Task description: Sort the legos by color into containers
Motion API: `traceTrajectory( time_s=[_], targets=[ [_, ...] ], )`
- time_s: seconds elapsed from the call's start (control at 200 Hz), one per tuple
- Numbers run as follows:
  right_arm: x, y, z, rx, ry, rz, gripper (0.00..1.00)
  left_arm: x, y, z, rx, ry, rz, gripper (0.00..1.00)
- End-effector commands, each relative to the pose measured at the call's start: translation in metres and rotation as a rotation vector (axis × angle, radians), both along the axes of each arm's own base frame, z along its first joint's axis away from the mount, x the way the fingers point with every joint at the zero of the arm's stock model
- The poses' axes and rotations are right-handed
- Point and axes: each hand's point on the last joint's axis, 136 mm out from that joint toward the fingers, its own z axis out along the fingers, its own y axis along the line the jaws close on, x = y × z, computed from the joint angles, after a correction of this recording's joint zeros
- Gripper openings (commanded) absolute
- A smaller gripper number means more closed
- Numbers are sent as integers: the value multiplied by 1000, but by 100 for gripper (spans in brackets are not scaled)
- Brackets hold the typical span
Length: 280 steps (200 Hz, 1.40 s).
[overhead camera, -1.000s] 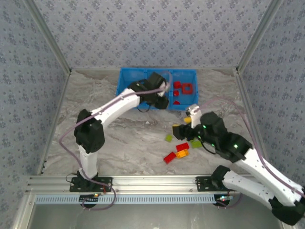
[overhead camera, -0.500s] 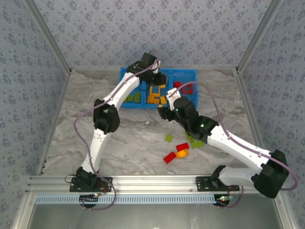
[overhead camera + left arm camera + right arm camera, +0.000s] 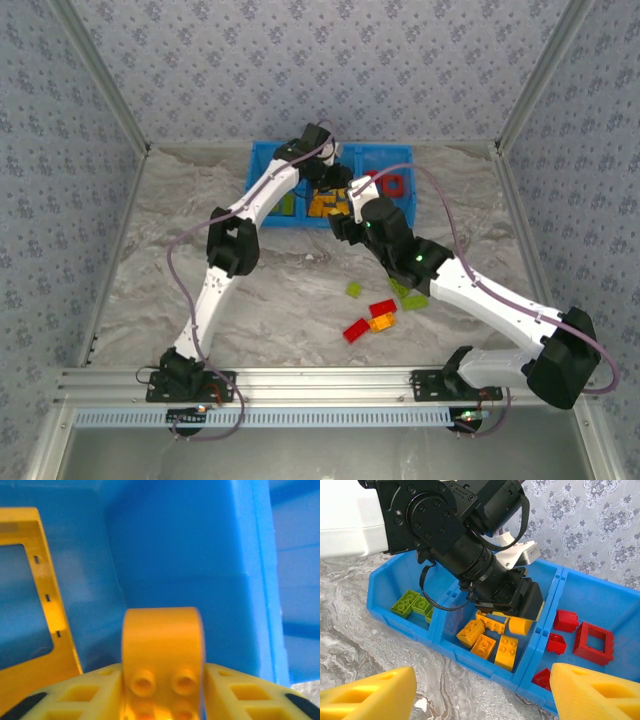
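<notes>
The left gripper grasps an orange-yellow brick, fingers against both its sides. It holds it low over the middle compartment of the blue tray, likely because the other orange-yellow bricks lie there. Green bricks sit left of them in the right wrist view, red ones to the right. The right gripper hangs spread and empty at the tray's front, probably waiting its turn. Loose legos lie unsorted at lower centre of the top view.
</notes>
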Motion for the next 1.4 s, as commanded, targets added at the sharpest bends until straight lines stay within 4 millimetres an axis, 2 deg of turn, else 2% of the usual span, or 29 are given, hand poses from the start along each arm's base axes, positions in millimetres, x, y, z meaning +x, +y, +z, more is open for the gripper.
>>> traceTrajectory(
  time_s=[0.0, 0.16, 0.41, 0.545, 0.699, 0.729, 0.834, 0.914, 1.149, 1.289, 1.394],
  targets=[
    [3, -5, 10, 30, -7, -36, 74, -5, -1, 8, -5, 10, -6, 50],
    [0, -9, 17, 32, -5, -40, 74, -8, 3, 29, -2, -20, 4, 55],
    [-9, -30, 22, 15, 8, -76, 74, -23, 17, 95, -10, -101, 92, 53],
    [-16, -44, 22, 11, 24, -97, 74, -43, 21, 135, -57, -162, 137, 52],
    [-24, -61, 24, 6, 36, -121, 73, -80, 34, 171, -98, -204, 179, 54],
    [-26, -65, 24, 6, 42, -128, 73, -89, 38, 165, -86, -189, 183, 54],
    [-34, -76, 22, 6, 72, -147, 73, -121, 47, 172, -96, -183, 191, 54],
    [-41, -83, 17, 8, 116, -164, 72, -147, 50, 169, -96, -173, 169, 54],
    [-70, -101, -3, -14, 245, -201, 71, -219, 61, 143, -33, -165, 85, 55],
    [-79, -109, -10, -7, 280, -239, 71, -250, 69, 132, 19, -187, 31, 57],
    [-84, -106, -18, 16, 319, -255, 70, -270, 77, 130, 39, -220, -7, 57]
  ],
)
